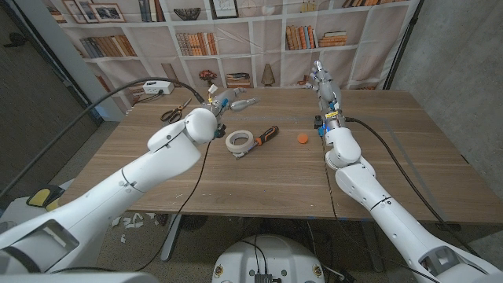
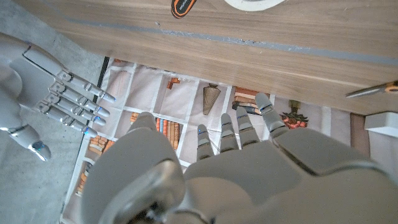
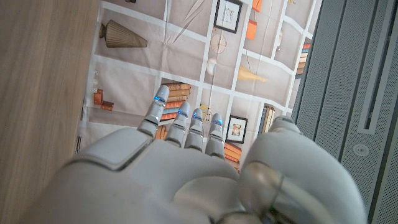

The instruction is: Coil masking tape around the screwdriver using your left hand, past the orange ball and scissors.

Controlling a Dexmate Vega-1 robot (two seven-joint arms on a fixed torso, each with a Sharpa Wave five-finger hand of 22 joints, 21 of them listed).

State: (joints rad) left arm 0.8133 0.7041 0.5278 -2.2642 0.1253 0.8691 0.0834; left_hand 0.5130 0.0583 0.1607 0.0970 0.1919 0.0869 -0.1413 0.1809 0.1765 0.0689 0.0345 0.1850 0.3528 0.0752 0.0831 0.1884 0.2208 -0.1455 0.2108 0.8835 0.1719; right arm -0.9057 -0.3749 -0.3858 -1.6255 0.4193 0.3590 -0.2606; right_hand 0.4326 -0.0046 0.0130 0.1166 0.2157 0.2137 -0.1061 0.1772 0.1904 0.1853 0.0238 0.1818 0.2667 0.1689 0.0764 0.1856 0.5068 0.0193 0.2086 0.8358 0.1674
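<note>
The masking tape roll [image 1: 240, 141] lies flat near the table's middle, and its rim [image 2: 255, 3] shows in the left wrist view. The screwdriver [image 1: 266, 136], with an orange and black handle [image 2: 183, 6], lies just right of the roll, close to it. Further right sits the small orange ball [image 1: 302, 138]. The scissors [image 1: 177, 112] lie at the back left; their tip [image 2: 373, 90] shows in the left wrist view. My left hand [image 1: 228, 101] hovers behind the roll, its fingers [image 2: 236, 127] apart and holding nothing. My right hand [image 1: 322, 82] [image 2: 68, 102] [image 3: 186, 155] stands raised behind the ball, fingers straight and empty.
A white power strip [image 1: 157, 88] with a black cable sits at the table's back left corner, next to the scissors. A bookshelf backdrop [image 1: 259, 39] stands right behind the table's far edge. Bare wood [image 1: 259, 189] stretches in front of the roll.
</note>
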